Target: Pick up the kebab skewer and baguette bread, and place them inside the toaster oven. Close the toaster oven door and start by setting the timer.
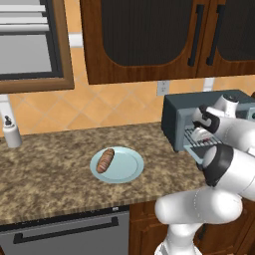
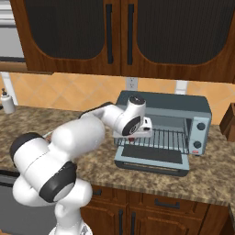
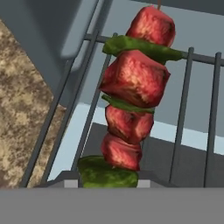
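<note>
The kebab skewer (image 3: 131,87), red meat chunks with green pieces between them, stands close in the hand view over the bars of the wire rack (image 3: 188,109). My gripper (image 2: 149,128) is shut on it at the open mouth of the grey-blue toaster oven (image 2: 165,103), at the rack's left end. The toaster oven door (image 2: 151,158) hangs folded down in front. The baguette bread (image 1: 105,160) lies on a pale blue plate (image 1: 130,169) on the counter, left of the toaster oven (image 1: 174,114). My gripper (image 1: 201,133) sits just inside the oven's opening.
Two knobs (image 2: 200,126) sit on the oven's right panel. A white bottle (image 1: 11,132) stands at the counter's far left. Dark wooden cabinets (image 2: 110,32) hang above the oven. A dishwasher front (image 1: 64,234) is below the counter edge.
</note>
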### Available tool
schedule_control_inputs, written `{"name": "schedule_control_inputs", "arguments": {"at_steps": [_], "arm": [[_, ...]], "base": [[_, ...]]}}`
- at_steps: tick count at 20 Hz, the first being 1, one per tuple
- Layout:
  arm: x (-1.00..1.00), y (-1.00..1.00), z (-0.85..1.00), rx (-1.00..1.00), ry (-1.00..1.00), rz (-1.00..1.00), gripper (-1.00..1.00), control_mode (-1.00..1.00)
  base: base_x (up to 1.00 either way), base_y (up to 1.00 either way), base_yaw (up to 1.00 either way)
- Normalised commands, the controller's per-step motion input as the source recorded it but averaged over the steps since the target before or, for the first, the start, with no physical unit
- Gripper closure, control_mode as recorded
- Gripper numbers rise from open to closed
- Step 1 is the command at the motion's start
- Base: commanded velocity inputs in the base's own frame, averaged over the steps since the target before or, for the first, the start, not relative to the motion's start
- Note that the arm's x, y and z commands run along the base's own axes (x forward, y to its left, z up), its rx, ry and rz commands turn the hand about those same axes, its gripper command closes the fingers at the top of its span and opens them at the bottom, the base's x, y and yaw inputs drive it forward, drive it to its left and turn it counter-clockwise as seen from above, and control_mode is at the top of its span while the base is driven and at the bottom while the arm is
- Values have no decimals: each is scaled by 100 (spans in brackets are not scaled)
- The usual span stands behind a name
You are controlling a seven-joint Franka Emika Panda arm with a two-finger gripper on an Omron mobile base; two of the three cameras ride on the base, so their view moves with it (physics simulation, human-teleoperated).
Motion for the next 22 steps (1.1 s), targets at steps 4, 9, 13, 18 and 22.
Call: {"name": "schedule_control_inputs", "arguments": {"at_steps": [4, 9, 13, 18, 22], "arm": [[-10, 0, -29, 0, 0, 0, 100, -100], [-38, 0, -25, 0, 0, 0, -100, -100], [-5, 0, 4, 0, 0, 0, -100, -100], [-40, 14, 58, -2, -4, -1, -100, -100], [-95, 64, 72, -1, -5, -8, -100, -100]], "base": [[0, 0, 0], [0, 0, 0], [0, 0, 0], [0, 0, 0], [0, 0, 0]]}}
